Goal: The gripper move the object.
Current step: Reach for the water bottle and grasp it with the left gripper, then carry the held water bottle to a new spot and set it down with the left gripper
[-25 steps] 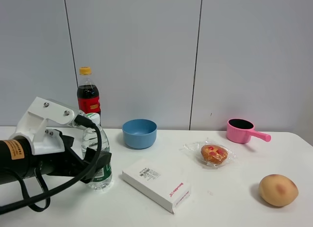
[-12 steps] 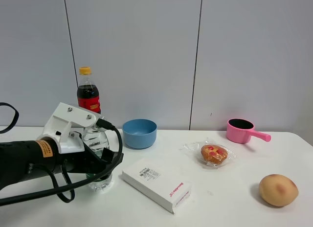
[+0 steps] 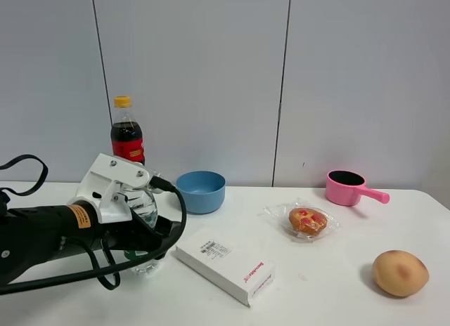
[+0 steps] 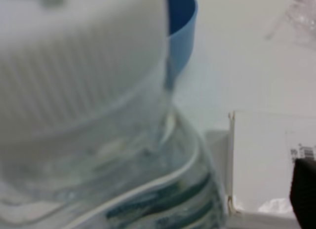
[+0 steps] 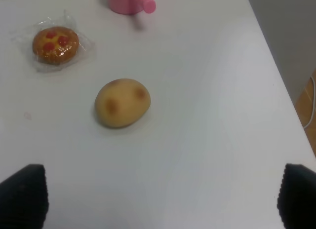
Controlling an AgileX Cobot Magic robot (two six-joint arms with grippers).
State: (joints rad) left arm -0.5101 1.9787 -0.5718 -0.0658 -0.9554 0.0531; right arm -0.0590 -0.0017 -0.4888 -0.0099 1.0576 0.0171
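The clear water bottle with a green label stands on the white table at the left. My left gripper, black with a white housing, reaches around its middle. In the left wrist view the bottle and its white cap fill the left part of the frame, blurred. One black finger shows apart from the bottle's side; the other is hidden. The jaws look open. My right gripper is open and empty above the table's right part, and is out of the exterior high view.
A dark cola bottle stands behind the water bottle. A blue bowl and a white box lie just to its right. A wrapped pastry, a pink pan and a bun are farther right.
My left arm has moved to the right and farther around the water bottle. The bottle stays where it stood.
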